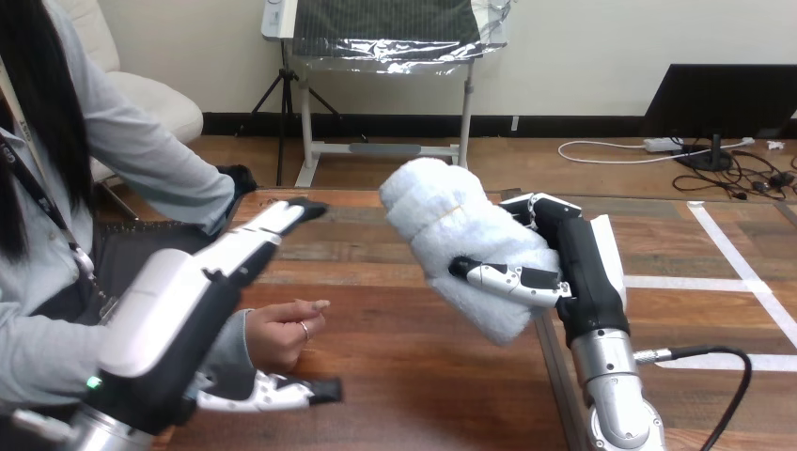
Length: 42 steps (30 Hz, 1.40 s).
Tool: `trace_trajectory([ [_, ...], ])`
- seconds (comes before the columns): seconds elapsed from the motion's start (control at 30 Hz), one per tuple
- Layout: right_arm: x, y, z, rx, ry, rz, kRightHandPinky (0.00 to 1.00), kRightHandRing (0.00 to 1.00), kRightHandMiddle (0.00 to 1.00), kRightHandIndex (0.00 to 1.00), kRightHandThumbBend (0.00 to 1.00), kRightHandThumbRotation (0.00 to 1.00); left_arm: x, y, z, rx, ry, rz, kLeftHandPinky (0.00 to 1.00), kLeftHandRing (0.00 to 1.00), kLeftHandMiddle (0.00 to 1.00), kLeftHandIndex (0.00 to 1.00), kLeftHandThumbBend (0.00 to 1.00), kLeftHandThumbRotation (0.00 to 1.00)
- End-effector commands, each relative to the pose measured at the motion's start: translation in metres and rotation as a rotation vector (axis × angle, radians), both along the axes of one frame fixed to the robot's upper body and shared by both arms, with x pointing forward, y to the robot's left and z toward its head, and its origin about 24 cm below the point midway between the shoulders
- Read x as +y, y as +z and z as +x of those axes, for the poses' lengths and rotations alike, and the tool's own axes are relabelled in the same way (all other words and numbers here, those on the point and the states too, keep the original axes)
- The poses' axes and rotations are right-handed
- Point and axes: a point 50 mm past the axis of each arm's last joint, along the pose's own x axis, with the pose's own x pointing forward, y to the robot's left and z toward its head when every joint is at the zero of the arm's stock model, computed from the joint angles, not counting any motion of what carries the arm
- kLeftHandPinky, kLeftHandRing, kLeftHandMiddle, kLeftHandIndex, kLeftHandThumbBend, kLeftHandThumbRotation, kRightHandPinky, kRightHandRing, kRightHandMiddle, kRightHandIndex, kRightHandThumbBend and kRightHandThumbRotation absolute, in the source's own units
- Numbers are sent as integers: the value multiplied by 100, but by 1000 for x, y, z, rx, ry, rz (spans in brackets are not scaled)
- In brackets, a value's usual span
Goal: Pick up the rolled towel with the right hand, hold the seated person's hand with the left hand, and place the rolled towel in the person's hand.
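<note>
The right hand (585, 268) grips the rolled white towel (459, 230), thumb across its front and fingers behind it, holding it tilted over the right part of the wooden bench (404, 376). The towel is apart from the person's hand (282, 331), which rests loosely curled at the left. The left hand (174, 305) is spread wide around it, straight fingers (273, 225) above and thumb (277, 393) below, not closed on it
</note>
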Motion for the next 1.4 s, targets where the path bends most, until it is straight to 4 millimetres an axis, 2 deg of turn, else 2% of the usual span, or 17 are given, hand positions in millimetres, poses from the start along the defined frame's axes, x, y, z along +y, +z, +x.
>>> trace_trajectory([
  [0.0,3,31,13,-161,1,77,37,44,50,48,79,0,8,24,17,-80,7,53,78,87,91,90,100,27],
  [0.23,6,32,11,-180,11,110,37,44,50,48,79,0,20,25,25,-50,27,86,79,86,89,89,100,22],
  [0.63,8,34,7,-221,21,161,37,43,50,48,79,0,37,20,37,7,41,122,79,85,87,88,100,26],
  [1.37,9,40,1,-296,24,249,36,42,50,49,78,0,51,13,53,94,66,214,79,83,84,85,100,17],
])
